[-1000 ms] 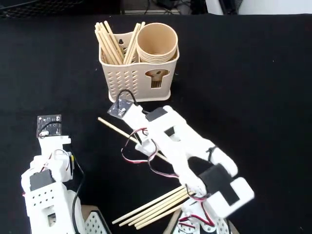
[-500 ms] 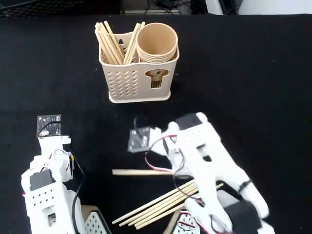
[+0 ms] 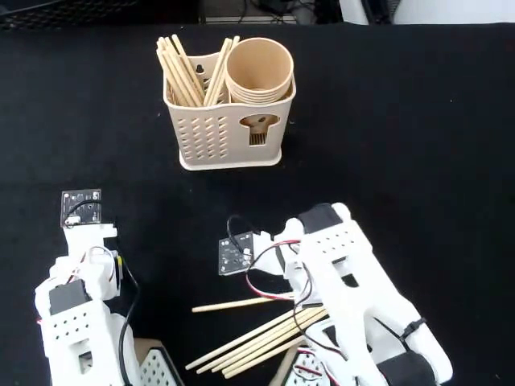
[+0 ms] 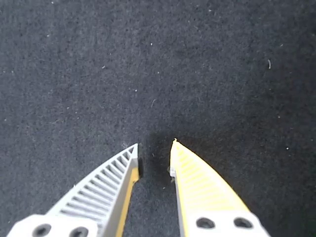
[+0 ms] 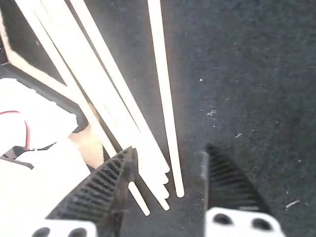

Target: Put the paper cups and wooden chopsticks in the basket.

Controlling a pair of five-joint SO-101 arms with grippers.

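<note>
A: My right claw (image 5: 169, 148) hangs, jaws apart, over the end of the chopstick bundle (image 5: 116, 106).
B: And the rest?
A: The basket (image 3: 221, 133) sits well apart, paper cups (image 3: 259, 68) inside. A stray stick (image 3: 233, 305) lies beside the bundle. Light, stiff, probably prone to rolling, so I'd pinch mid-length.

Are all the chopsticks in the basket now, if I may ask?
No, several chopsticks lie loose on the table, well short of the basket.

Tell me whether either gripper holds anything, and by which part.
Nothing is held. The right gripper is open over the ends of the loose chopsticks; the left gripper is open above the black cloth.
</note>
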